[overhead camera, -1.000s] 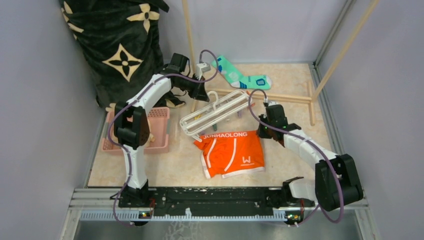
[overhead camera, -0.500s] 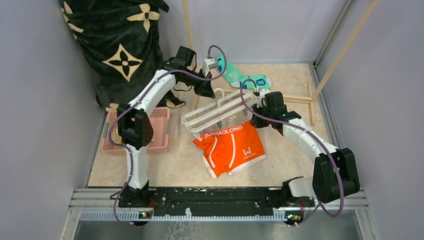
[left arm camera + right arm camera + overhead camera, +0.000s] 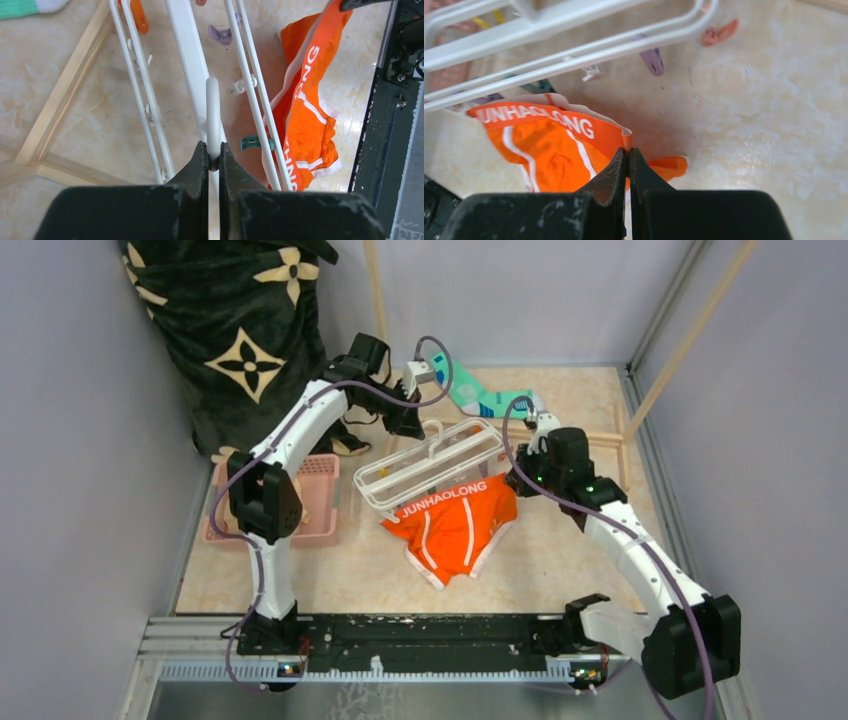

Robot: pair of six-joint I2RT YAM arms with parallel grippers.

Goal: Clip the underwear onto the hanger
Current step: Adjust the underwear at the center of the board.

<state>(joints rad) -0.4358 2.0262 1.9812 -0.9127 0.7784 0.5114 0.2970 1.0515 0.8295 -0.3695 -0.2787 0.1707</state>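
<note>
The orange underwear (image 3: 455, 525) hangs crumpled, its lettered waistband just under the near rail of the white hanger (image 3: 430, 465). My left gripper (image 3: 412, 424) is shut on the hanger's hook (image 3: 213, 117) and holds the frame tilted above the floor. My right gripper (image 3: 520, 477) is shut on the waistband's right corner (image 3: 626, 141) and holds it lifted. The underwear also shows in the left wrist view (image 3: 305, 110) and the right wrist view (image 3: 549, 145). Small clothespins dangle from the rails, among them a purple one (image 3: 653, 61) and an orange one (image 3: 720, 33).
A teal patterned sock (image 3: 485, 395) lies at the back behind the hanger. A pink basket (image 3: 320, 502) stands at the left. A dark patterned fabric bundle (image 3: 235, 330) fills the back left corner. Pale wooden poles (image 3: 585, 435) lie and stand at the back right.
My right gripper has lifted the underwear's waistband corner off the floor toward the hanger, bunching the cloth. My left gripper has raised the hanger by its hook.
</note>
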